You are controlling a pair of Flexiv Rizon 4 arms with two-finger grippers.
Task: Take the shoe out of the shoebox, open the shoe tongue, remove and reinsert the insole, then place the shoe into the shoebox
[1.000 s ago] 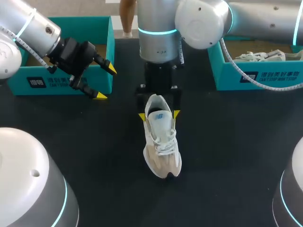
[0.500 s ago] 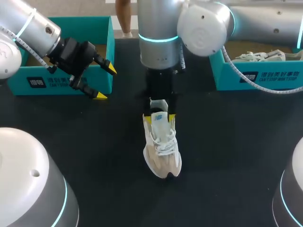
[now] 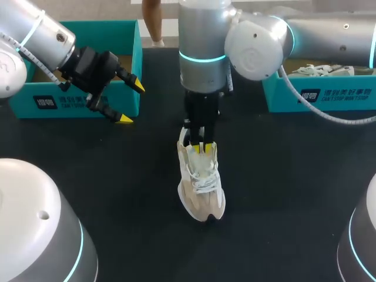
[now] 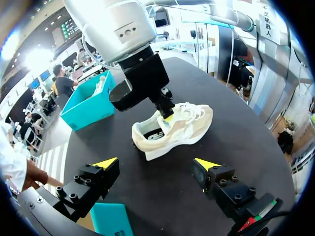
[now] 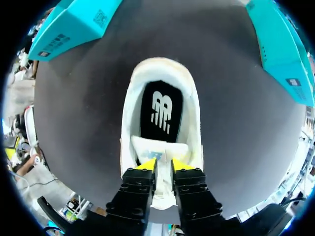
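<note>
Shoe (image 3: 201, 185) first, seen from above. It lies in the middle of the table (image 3: 282, 194), out of both boxes. Its toe points toward the robot's body and its heel points away. Your right claw (image 3: 200, 147) hangs straight down over the shoe's open end. Its two fingers look pinched shut on the tongue (image 3: 200, 157). Your left claw (image 3: 126, 101) is off to the side, wide open and holding nothing, just beside the left shoebox (image 3: 70, 108). The right shoebox (image 3: 317, 94) sits well apart on the other side. So the right arm is the near one for this job.

From the left wrist, the shoe (image 4: 172, 129) lies ahead of the open left claw (image 4: 156, 163), side-on to it. The right claw (image 4: 166, 112) pokes down into its top.

From the right wrist, the fingers of the right claw (image 5: 162, 164) are close together with the tongue (image 5: 160, 149) between them. The black insole (image 5: 161, 110) lies just ahead of the claw, and the heel is past that. The shoe's long line runs straight out from the claw. I think you must pull the tongue up and back toward the toe, away from the insole, to open the hole.
</note>
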